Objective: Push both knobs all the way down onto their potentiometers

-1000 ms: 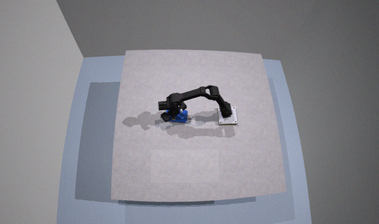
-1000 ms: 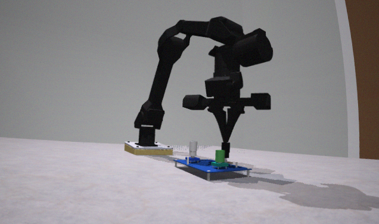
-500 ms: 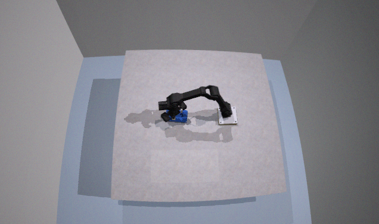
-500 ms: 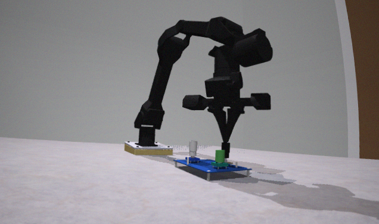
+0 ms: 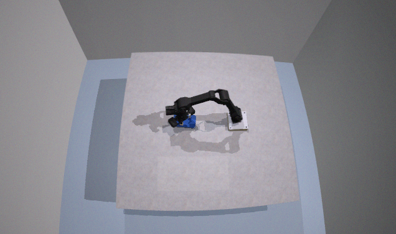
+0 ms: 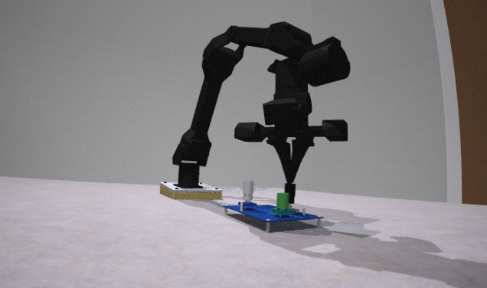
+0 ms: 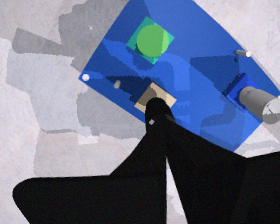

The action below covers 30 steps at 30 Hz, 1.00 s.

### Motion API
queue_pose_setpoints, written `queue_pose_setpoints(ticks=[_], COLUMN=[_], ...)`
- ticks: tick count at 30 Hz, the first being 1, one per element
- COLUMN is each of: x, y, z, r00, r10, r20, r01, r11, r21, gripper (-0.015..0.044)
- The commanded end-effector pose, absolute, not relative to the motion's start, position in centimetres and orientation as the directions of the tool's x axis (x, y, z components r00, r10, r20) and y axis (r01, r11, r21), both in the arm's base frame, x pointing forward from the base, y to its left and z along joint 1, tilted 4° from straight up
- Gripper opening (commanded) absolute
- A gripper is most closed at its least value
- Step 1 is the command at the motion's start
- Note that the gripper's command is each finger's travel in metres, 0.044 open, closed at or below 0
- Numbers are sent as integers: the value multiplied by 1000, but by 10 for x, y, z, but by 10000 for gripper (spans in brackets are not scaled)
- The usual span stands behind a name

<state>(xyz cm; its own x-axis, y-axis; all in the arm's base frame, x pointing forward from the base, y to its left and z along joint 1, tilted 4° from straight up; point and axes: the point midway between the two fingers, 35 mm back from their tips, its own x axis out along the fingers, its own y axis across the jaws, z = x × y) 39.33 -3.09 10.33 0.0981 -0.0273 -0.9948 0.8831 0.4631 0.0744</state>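
The blue board [image 5: 191, 123] [image 6: 254, 214] [image 7: 191, 17] stands level on short legs. A grey knob [image 6: 248, 188] [image 7: 261, 102] stands upright on the blue potentiometer [image 6: 247, 204] [image 7: 233, 92], with a gap beneath it. A green knob [image 6: 282, 201] [image 7: 152, 41] sits low against the green potentiometer [image 6: 282, 211] [image 7: 132, 41]. A black knob [image 6: 289, 194] [image 7: 156, 106] stands over the tan potentiometer [image 7: 168, 97], with a small light gap below it in the exterior view. My gripper [image 6: 291, 181] [image 7: 162, 127] is shut and empty, fingertips at the black knob's top; contact is unclear.
Thin light posts [image 6: 304, 211] [image 7: 243, 53] stand on the board. The arm's base plate [image 5: 245, 123] [image 6: 170, 187] is at the other end of the arm. The tall grey knob stands beside the gripper's side of the board.
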Motion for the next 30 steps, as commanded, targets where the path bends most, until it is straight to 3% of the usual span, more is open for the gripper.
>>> queue_pose_setpoints(ticks=[1, 30], x=[395, 395], y=[-31, -31], z=[98, 94], r00=[95, 95], r10=[-24, -24], r20=[-995, -995], r01=[886, 886], r11=[458, 458], r21=[74, 74], gripper=[0, 0])
